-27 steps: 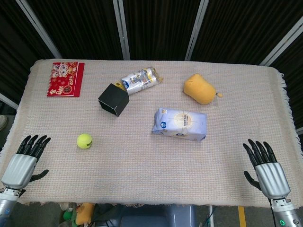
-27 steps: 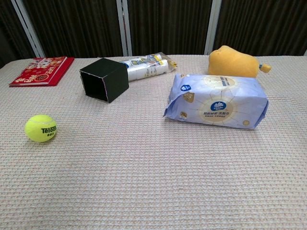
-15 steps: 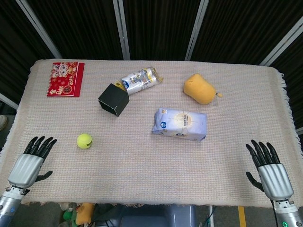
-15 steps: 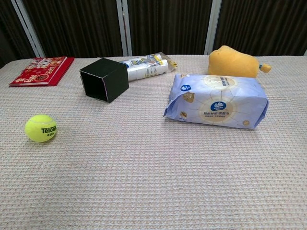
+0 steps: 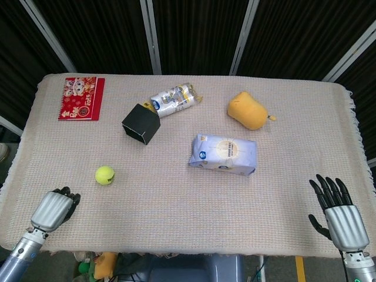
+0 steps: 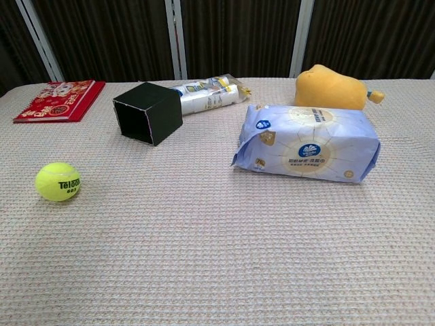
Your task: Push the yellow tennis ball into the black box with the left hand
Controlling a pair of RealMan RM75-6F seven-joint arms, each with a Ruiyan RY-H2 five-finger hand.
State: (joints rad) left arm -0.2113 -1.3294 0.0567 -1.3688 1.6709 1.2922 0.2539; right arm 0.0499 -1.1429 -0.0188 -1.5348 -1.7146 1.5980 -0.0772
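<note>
The yellow tennis ball (image 5: 104, 175) lies on the woven cloth at the front left, also seen in the chest view as the ball (image 6: 58, 181). The black box (image 5: 141, 123) lies on its side behind and to the right of it, its open mouth (image 6: 136, 117) facing the front left. My left hand (image 5: 54, 210) is near the table's front left edge, in front and left of the ball, apart from it, fingers curled in and holding nothing. My right hand (image 5: 341, 217) is at the front right corner with its fingers spread. Neither hand shows in the chest view.
A red booklet (image 5: 81, 98) lies at the back left. A silver snack packet (image 5: 172, 100) sits just behind the box. A yellow plush toy (image 5: 249, 110) and a blue-white tissue pack (image 5: 223, 154) occupy the middle right.
My left hand has moved right toward the ball and its fingers have curled in. My right hand has barely moved. Ball and box have not moved.
</note>
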